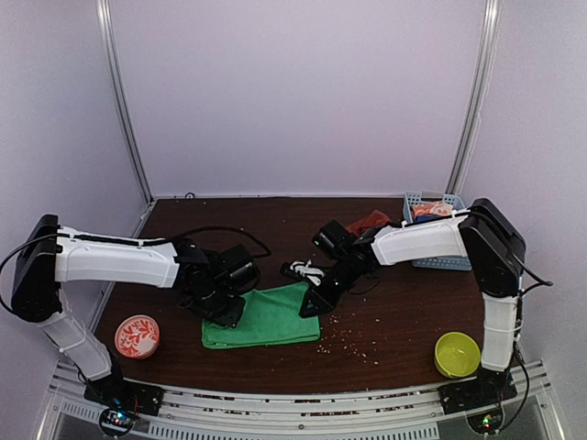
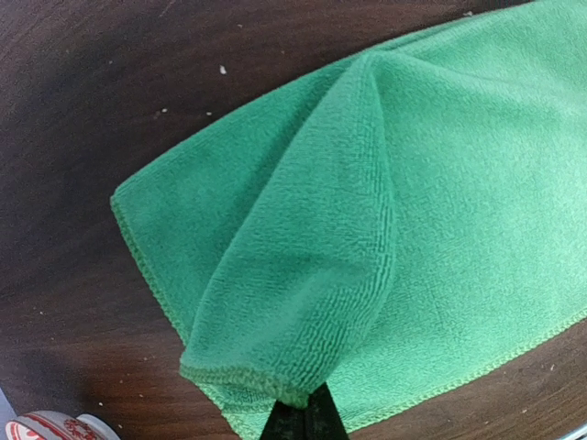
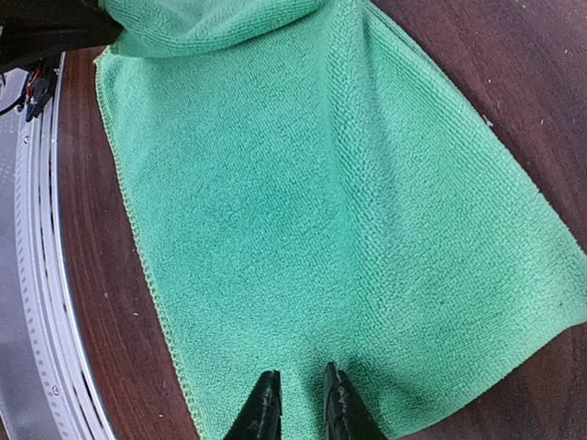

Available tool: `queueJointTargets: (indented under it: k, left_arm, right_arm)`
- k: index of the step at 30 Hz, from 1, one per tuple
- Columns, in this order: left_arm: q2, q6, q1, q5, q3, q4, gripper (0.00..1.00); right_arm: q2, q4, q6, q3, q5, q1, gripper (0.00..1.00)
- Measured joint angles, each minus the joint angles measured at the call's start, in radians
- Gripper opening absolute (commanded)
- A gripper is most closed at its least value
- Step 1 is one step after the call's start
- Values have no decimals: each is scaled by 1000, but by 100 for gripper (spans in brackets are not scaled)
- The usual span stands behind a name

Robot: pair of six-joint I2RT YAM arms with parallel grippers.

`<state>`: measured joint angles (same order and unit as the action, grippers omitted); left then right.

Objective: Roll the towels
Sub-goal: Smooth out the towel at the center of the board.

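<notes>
From above, your green towel [image 1: 271,316] lies flat on the table [image 1: 404,312], the red towel [image 1: 367,222] crumpled by the basket [image 1: 438,240]; left wrist: left claw [image 2: 303,420] closed on a lifted corner, so rolling looks barely begun; right wrist: right claw [image 3: 299,408] slightly parted over the towel, gripping nothing.

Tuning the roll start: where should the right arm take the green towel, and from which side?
Probably the flat short end under the right gripper, pinched at the hem, coming down from above on the robot's right. The green towel lies flat there, offering no fold to catch, while the left gripper holds the opposite end lifted.
</notes>
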<state>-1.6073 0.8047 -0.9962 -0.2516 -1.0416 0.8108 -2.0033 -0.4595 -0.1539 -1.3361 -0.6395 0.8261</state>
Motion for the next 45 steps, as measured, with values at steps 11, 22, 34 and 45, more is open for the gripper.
queueJointTargets:
  k: [11,22,34,45]
  left_arm:
    - [59,-7,96,-64,29,21,0]
    - [59,-32,178,-79,68,20,0]
    - [88,-26,212,-93,74,58,39]
    - [120,-97,209,19,40,-17,6]
  right_arm:
    - [0,0,0,0,0,0,17]
    - [-12,0,0,0,0,0,17]
    - [-24,-5,-1,0,-6,0,17]
    - [26,-74,-27,-100,21,-5,19]
